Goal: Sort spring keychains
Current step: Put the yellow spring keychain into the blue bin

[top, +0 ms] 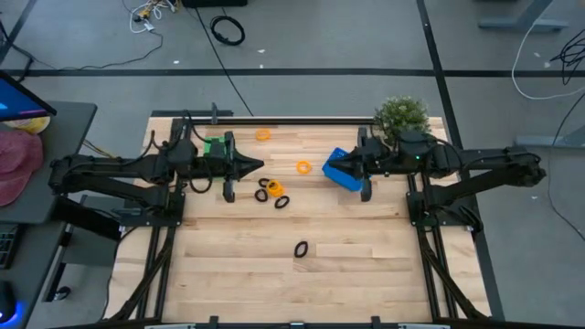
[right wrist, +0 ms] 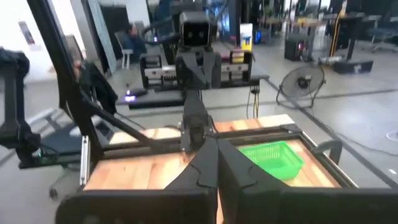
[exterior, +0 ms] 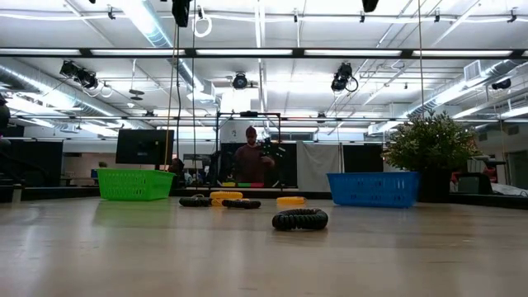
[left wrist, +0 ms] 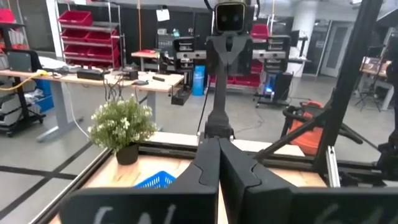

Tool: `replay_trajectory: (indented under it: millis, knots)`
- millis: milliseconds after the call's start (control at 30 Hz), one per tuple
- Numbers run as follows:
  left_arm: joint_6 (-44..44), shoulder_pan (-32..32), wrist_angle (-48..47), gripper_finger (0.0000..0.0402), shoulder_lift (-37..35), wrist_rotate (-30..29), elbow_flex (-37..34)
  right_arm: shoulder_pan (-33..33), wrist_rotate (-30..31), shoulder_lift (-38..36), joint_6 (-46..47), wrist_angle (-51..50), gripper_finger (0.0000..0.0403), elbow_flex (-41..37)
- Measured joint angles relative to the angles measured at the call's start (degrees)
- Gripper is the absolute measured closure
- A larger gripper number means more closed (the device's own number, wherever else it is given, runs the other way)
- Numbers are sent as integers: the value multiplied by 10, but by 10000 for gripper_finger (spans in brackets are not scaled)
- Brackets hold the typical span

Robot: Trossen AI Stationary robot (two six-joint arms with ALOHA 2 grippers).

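Note:
Several small spring keychains lie flat on the wooden table. Orange ones point(top: 263, 135) point(top: 303, 166) point(top: 274, 188) and black ones point(top: 263, 194) point(top: 281, 202) sit mid-table, and one black keychain point(top: 301, 248) point(exterior: 300, 219) lies alone nearer the front. A green basket point(top: 218, 146) point(right wrist: 270, 155) stands under my left arm. A blue basket point(top: 345, 171) point(left wrist: 155, 181) stands under my right arm. My left gripper point(top: 260, 165) point(left wrist: 218, 142) and my right gripper point(top: 326, 167) point(right wrist: 214, 140) are both shut and empty. They point level at each other, above the table.
A potted plant point(top: 402, 114) point(exterior: 429, 144) stands at the table's far right corner. A black cable coil point(top: 228, 30) lies on the floor beyond the table. A person point(exterior: 250, 157) stands in the room behind. Bare wood spreads across the table's near half.

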Motion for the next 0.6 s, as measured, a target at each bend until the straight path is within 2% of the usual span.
replay_trajectory:
  millis: [100, 200, 400, 467, 600]
  knots:
    - [0, 0, -13, 397, 0, 0, -2, 0, 1, -17, 3, 78, 402, -41]
    - [-10, 0, -14, 396, 0, -15, -2, -2, 2, -22, 15, 100, 394, -50]
    - [-7, -9, -13, 382, 9, -96, 11, -2, 22, -21, -2, 102, 380, -50]
    - [-9, -16, -10, 368, 33, -122, 28, -2, 22, -21, -3, 102, 380, -50]
    - [-28, -38, -14, 345, 103, -215, 70, -3, 22, -21, -3, 102, 379, -50]
